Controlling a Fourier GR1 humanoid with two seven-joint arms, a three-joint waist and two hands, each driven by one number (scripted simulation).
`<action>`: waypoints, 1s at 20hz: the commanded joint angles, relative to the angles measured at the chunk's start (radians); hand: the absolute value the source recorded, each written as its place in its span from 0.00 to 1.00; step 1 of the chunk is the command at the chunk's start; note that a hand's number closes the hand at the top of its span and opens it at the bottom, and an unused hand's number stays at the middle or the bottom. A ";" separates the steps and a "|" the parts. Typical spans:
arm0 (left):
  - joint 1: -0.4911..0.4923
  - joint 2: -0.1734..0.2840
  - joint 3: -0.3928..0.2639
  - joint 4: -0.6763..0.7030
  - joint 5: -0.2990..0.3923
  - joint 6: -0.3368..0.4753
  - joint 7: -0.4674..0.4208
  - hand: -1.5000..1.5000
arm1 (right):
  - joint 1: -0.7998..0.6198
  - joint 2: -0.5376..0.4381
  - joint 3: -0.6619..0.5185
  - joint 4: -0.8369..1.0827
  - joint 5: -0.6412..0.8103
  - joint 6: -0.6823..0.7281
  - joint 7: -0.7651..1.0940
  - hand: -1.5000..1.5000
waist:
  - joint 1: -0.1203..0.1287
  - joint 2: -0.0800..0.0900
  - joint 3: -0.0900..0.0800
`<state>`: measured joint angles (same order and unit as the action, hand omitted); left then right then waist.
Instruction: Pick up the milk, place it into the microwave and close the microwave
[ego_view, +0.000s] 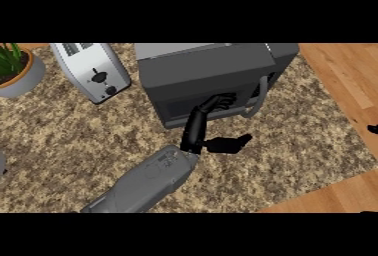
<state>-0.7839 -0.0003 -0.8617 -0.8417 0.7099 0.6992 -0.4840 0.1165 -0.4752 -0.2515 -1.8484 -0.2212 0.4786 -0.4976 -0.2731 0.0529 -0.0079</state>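
One microwave (214, 70), dark grey, stands just beyond the left hand (196, 131), and its door looks flat against the body, though the steep angle does not let me be sure it is fully closed. The milk shows nowhere, so I cannot tell where it lies relative to the hand. A pale curved handle (258, 102) runs down the door's front, just to the right of the fingertips.

That hand is spread: its fingers (209, 109) stretch straight and together up from the wrist, tips touching the lower front of the door, while the thumb (230, 144) juts out to the right, apart from them and holding nothing. The grey forearm (144, 182) comes in from the lower edge, slanting up to the right.

Left of the hand and farther away lies a silver toaster (92, 70), and beyond that, further left still, a potted plant (16, 65). Everything rests on a speckled brown counter (74, 145).

Well off to the right, a small black sliver of the right hand (373, 129) shows at the edge.
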 joint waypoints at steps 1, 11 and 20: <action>-0.043 0.000 0.048 0.011 0.065 0.060 -0.010 0.00 | -0.056 -0.079 -0.082 -0.026 0.080 -0.047 -0.007 1.00 | -0.017 0.004 -0.001; -0.086 0.000 0.065 0.031 0.179 0.083 -0.051 0.00 | -0.141 -0.116 -0.087 -0.018 0.121 -0.076 0.008 1.00 | -0.009 0.031 0.001; -0.112 0.000 0.051 0.052 0.236 0.086 -0.103 0.00 | -0.199 -0.131 -0.091 0.024 0.133 -0.091 0.020 1.00 | -0.007 0.042 0.003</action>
<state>-0.8290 -0.0005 -0.8728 -0.8517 0.9103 0.7652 -0.5852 -0.0582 -0.5990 -0.3373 -1.8390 -0.0891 0.3950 -0.4873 -0.2783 0.0866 -0.0043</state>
